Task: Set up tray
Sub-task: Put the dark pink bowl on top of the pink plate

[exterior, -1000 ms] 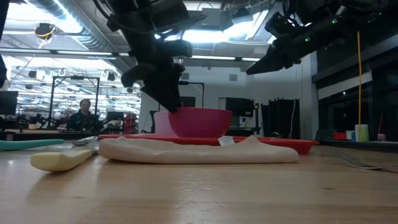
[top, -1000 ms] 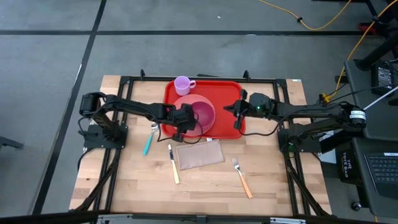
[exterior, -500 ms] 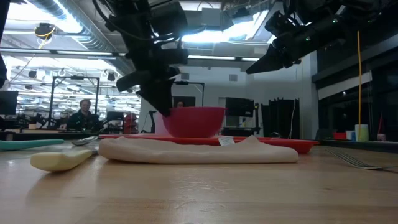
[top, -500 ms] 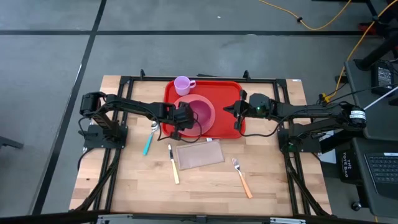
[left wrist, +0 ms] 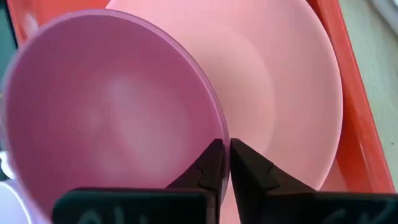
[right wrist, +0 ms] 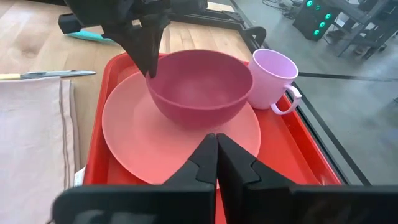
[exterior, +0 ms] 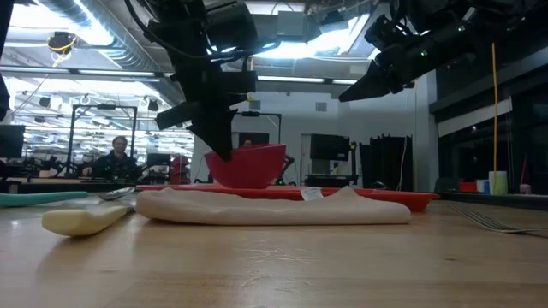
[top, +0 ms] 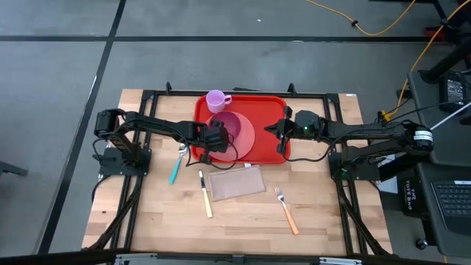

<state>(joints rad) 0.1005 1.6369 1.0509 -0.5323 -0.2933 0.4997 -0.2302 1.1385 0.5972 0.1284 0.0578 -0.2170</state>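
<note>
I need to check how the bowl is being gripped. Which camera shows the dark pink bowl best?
The right wrist view: the whole round dark pink plastic bowl shows, tilted over the pink plate, the left gripper pinching its rim. The left wrist view shows only its inside; the low view its side; the high view has it small.

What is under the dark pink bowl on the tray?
The round pink plate lies under the bowl, itself on the red tray. The left gripper grips the bowl's rim, tilting it. The plate's middle is hidden.
</note>
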